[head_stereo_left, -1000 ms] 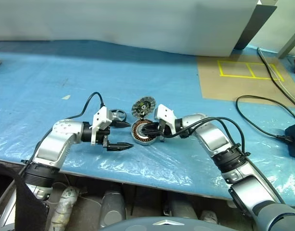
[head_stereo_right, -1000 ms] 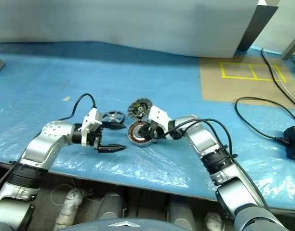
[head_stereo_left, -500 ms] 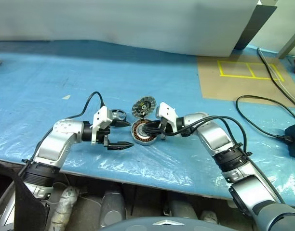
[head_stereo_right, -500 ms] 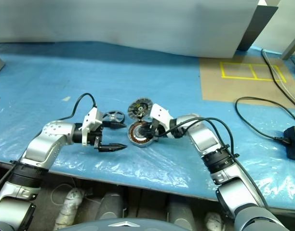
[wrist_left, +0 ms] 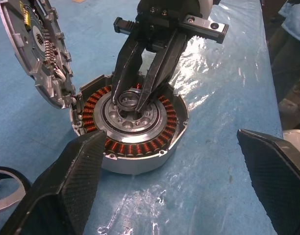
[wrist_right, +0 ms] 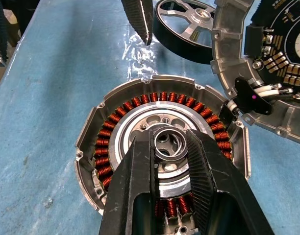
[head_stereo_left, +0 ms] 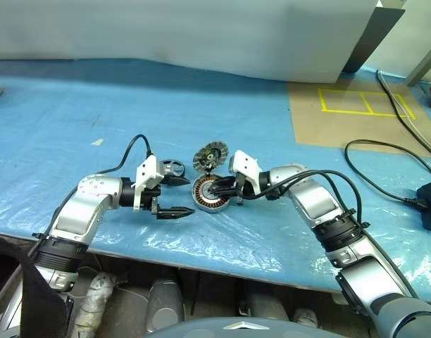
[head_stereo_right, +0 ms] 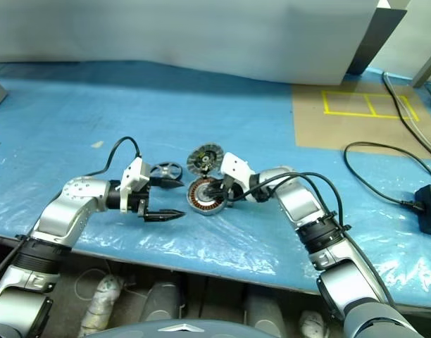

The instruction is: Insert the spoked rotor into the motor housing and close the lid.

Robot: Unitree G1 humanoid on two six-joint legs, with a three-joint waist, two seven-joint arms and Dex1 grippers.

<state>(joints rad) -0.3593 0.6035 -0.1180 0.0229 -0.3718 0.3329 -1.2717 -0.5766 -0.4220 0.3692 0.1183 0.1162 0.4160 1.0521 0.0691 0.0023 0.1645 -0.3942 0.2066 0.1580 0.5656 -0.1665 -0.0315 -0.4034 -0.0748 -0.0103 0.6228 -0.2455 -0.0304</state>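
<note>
The rotor [head_stereo_left: 171, 169] lies flat just beyond the left gripper [head_stereo_left: 180, 196], fingers apart, while the right gripper [wrist_right: 168, 147] is clamped on the housing's [wrist_right: 140, 98] hub ring.

Both my arms are silver-grey metal shells with black ribbed collars at the joints. Each wrist carries a white block, and a black cable loops from it back along the forearm. The left end effector [head_stereo_left: 175, 196] has two black tapered fingers [wrist_left: 66, 191] with a carbon-weave texture. The right end effector [wrist_right: 170, 161] has ribbed inner pads; its black crossbar shows small screws.
</note>
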